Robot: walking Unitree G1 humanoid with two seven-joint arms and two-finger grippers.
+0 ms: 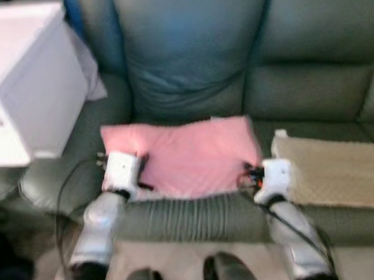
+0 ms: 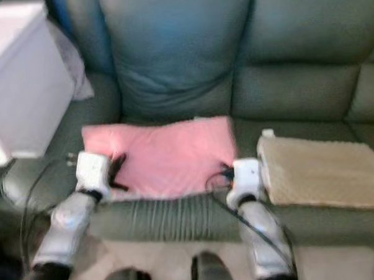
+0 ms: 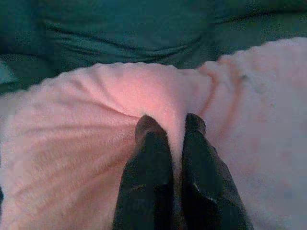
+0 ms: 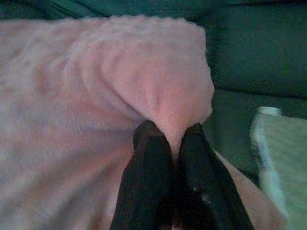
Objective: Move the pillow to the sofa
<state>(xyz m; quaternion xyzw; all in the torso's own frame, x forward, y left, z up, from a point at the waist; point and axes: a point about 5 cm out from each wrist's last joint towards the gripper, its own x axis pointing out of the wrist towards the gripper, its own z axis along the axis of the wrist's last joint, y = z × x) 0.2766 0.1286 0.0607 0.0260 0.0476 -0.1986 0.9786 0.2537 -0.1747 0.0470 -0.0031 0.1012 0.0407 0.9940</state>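
A pink fluffy pillow (image 1: 184,155) is held up above the seat of the dark green sofa (image 1: 309,91), in front of a blue-green back cushion (image 1: 189,47). My left gripper (image 3: 170,127) is shut on a fold of the pillow near its left front corner. At the pillow's right front corner my right gripper (image 4: 169,133) pinches a bunched fold of the pink fabric. Both wrists (image 1: 123,170) (image 1: 274,176) are moving in the air by the seat's front edge.
A beige textured cushion (image 1: 334,171) lies on the seat right of the pillow. A white box (image 1: 26,85) stands at the left, over the sofa's armrest. My feet (image 1: 224,272) stand on the pale floor before the sofa's front edge.
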